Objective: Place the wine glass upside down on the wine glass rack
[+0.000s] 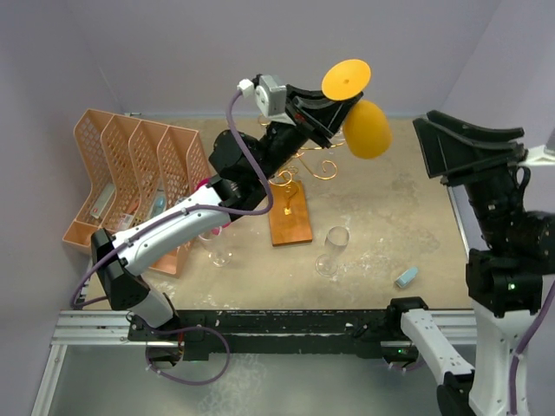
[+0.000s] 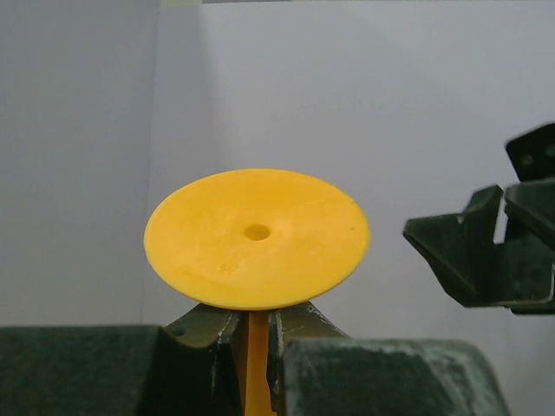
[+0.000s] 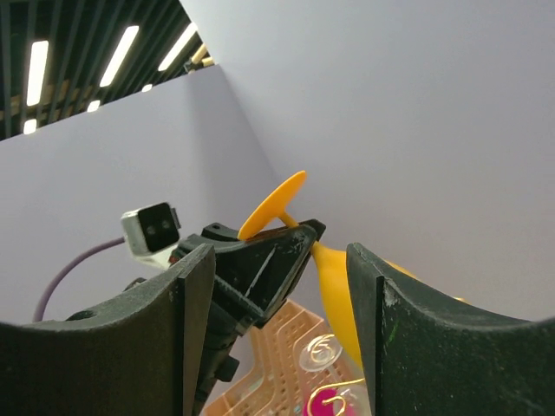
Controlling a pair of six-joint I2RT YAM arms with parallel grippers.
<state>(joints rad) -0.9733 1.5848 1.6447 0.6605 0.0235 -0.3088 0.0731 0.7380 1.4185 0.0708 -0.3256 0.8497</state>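
Note:
The wine glass (image 1: 367,128) is yellow-orange plastic. It is upside down, with its round foot (image 1: 346,79) on top and its bowl hanging below. My left gripper (image 1: 334,108) is shut on its stem and holds it high above the gold wire rack (image 1: 316,165), which stands on a reddish-brown wooden base (image 1: 290,221). The left wrist view shows the foot (image 2: 257,238) just above my shut fingers (image 2: 204,334). My right gripper (image 1: 429,147) is open and empty, raised at the right and facing the glass. Its wrist view shows the bowl (image 3: 338,295) between its fingers (image 3: 186,329).
A peach lattice file organiser (image 1: 130,173) stands at the back left. Two clear glasses (image 1: 332,251) (image 1: 217,247) stand on the table near the rack base. A small blue object (image 1: 406,277) lies at the front right. Gold curls with a clear glass foot (image 3: 321,351) show low in the right wrist view.

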